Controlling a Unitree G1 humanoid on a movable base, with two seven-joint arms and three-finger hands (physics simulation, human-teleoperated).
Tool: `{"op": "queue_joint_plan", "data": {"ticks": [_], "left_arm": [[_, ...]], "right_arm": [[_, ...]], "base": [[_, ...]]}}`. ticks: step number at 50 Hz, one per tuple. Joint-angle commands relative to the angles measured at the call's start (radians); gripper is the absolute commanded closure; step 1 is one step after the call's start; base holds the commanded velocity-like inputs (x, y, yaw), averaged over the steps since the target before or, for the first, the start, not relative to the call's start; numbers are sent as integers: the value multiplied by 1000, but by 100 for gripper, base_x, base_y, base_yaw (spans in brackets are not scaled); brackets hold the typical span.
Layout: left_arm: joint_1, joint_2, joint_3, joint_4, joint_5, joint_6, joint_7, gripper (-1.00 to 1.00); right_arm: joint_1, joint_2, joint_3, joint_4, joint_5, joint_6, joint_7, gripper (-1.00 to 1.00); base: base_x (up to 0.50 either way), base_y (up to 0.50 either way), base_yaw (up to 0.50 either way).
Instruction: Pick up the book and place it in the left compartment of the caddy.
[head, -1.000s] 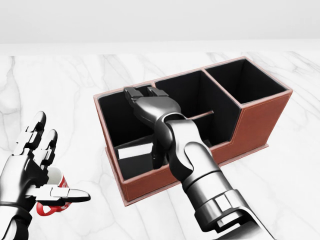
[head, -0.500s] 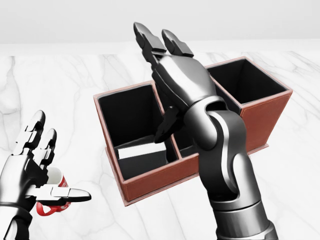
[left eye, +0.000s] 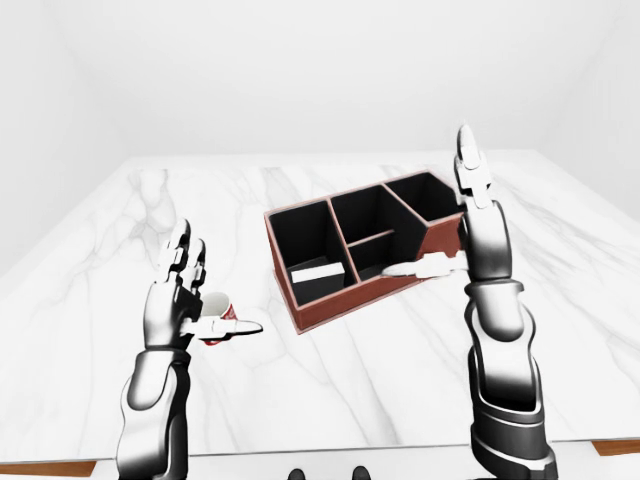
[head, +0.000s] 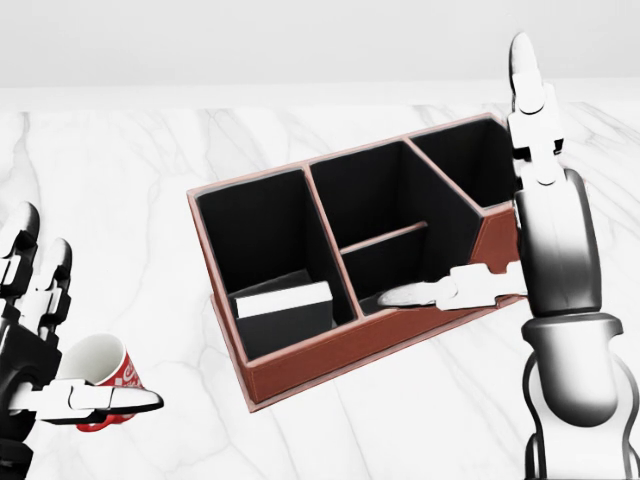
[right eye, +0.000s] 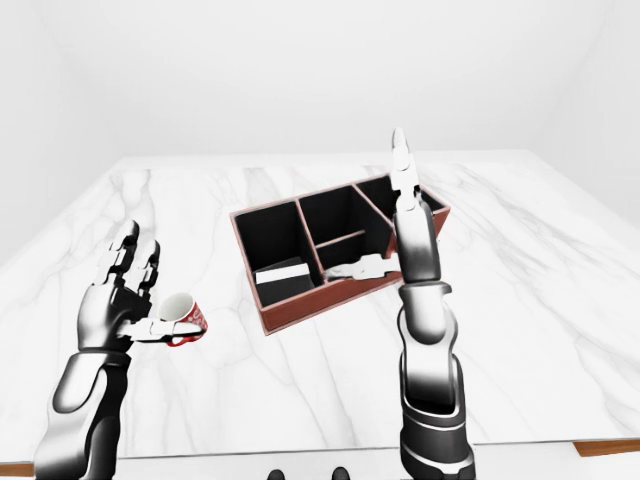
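Note:
The brown caddy with a black inside stands on the white marble table. The book, with a dark cover and white page edge, lies inside the caddy's left compartment at its lower end. My right hand is open and empty. It is raised at the caddy's right end, with the fingers pointing up and the thumb reaching left across the caddy's lower wall. My left hand is open at the lower left, beside a red and white mug.
The mug stands on the table to the left of the caddy, just behind my left thumb. The table's near edge shows at the bottom of the left-eye view. A plain white wall stands beyond the table.
My right hand has risen out of the caddy and swung right, fingers now pointing up. The book stays in the left compartment. My left hand has shifted lower and left in the head view.

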Motion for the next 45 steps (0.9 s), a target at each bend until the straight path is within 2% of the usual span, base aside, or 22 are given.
{"op": "queue_joint_plan", "data": {"ticks": [1, 5, 6, 7, 8, 9, 10, 11, 13, 14, 17, 25, 29, 42, 45], "left_arm": [[-11, -11, -14, 22, 49, 0, 58, -100], [-25, -7, -19, 43, 54, 0, 84, -100], [-36, -8, -21, 62, 60, 0, 103, -100], [-40, -8, -23, 70, 58, 0, 110, -100], [-43, -7, -30, 79, 59, 0, 115, -100], [-44, -7, -36, 87, 62, 0, 120, -100], [-44, -6, -37, 87, 61, 0, 121, -100], [-47, -10, -46, 96, 67, 0, 130, -100], [-39, -12, -53, 72, 62, 0, 134, -100], [-36, -12, -55, 63, 62, 0, 135, -100], [-17, -14, -50, 19, 51, 0, 131, -100], [7, -13, 4, -76, 4, 0, 112, -100], [5, -11, 19, -79, -13, 0, 100, -100], [58, -29, 68, -211, -65, 0, 52, -100], [69, -37, 64, -228, -61, 0, 45, -100]], "right_arm": [[207, -16, -56, 5, 210, 0, -99, -100], [233, -13, -79, 79, 242, 0, -130, -100], [231, -15, -89, 134, 229, 0, -167, -100], [230, -15, -93, 165, 232, -16, -185, -100], [233, -20, -92, 202, 246, -46, -181, -100], [239, -18, -95, 222, 267, -59, -178, -100], [240, -19, -94, 224, 270, -60, -179, -100], [249, -16, -103, 253, 277, -92, -197, -100], [280, -12, -104, 166, 295, -80, -182, -100], [303, -12, -103, 137, 319, -81, -147, -100], [356, 3, -124, 55, 331, -79, -133, -100], [453, 57, -145, -170, 341, -35, -81, -100], [464, 73, -143, -209, 331, -29, -76, -100], [521, 105, -125, -306, 330, -43, -64, -100], [546, 125, -146, -355, 356, -76, -70, -100]], "base": [[0, 0, 0], [0, 0, 0], [0, 0, 0], [0, 0, 0], [0, 0, 0], [0, 0, 0], [0, 0, 0], [0, 0, 0], [0, 0, 0], [0, 0, 0], [0, 0, 0], [0, 0, 0], [0, 0, 0], [0, 0, 0], [0, 0, 0]]}}
